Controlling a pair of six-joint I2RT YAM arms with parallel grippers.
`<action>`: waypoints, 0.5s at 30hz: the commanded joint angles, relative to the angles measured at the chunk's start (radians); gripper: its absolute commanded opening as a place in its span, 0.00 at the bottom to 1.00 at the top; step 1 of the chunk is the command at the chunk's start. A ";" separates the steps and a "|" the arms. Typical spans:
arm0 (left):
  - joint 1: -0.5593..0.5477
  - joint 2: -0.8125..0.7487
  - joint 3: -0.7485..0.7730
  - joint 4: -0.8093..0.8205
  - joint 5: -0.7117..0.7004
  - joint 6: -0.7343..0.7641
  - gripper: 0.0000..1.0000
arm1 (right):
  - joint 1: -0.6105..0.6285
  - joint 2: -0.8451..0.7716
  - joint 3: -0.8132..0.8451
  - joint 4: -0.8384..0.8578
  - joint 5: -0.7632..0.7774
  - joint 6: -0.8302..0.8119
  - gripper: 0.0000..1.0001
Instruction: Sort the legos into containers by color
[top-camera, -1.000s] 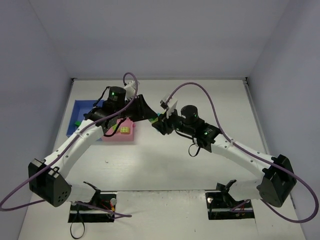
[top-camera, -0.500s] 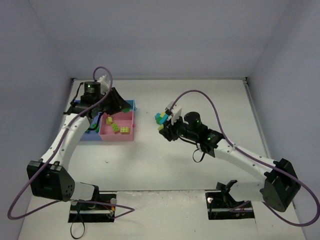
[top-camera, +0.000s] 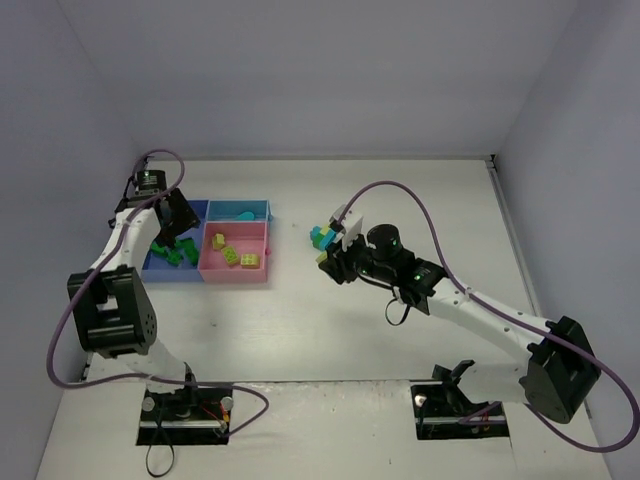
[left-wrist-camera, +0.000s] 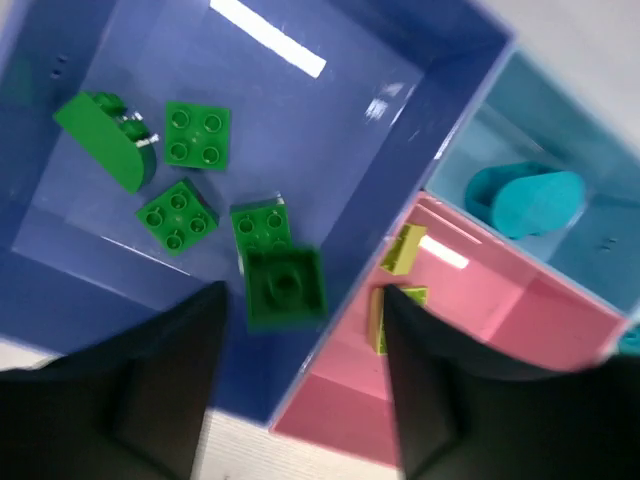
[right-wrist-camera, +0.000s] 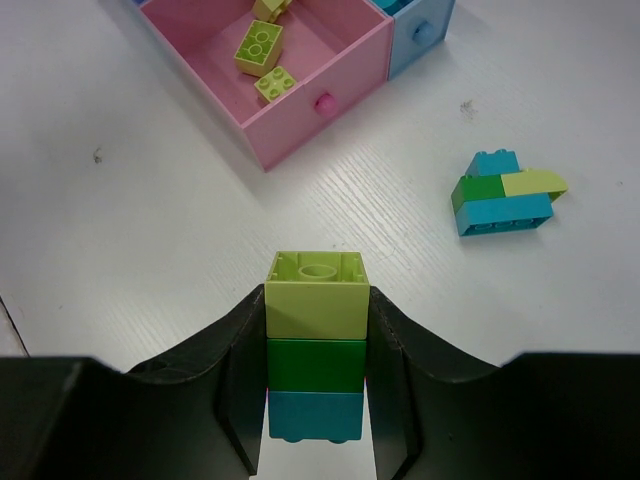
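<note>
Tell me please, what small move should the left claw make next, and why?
Probably lift the left claw straight up from the blue tray. Its jaws stand apart and the dark green brick beneath them looks released among other green ones, while the right claw holds a three-colour stack that needs splitting.

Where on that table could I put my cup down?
Bare table lies between the pink tray and the arm bases, and along the far right. Crowded: the trays and the loose brick cluster mid-table.

White table (top-camera: 330, 330) carries joined trays (top-camera: 236, 277) and a loose brick cluster (right-wrist-camera: 497, 205).
</note>
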 joint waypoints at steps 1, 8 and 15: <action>-0.004 0.028 0.085 0.014 -0.017 0.023 0.62 | -0.002 -0.006 0.041 0.054 -0.011 -0.020 0.01; -0.018 -0.064 0.085 -0.009 0.127 0.013 0.76 | -0.002 0.020 0.093 0.054 -0.043 -0.049 0.03; -0.195 -0.201 0.077 -0.056 0.543 0.006 0.76 | -0.004 0.055 0.157 0.036 -0.140 -0.112 0.05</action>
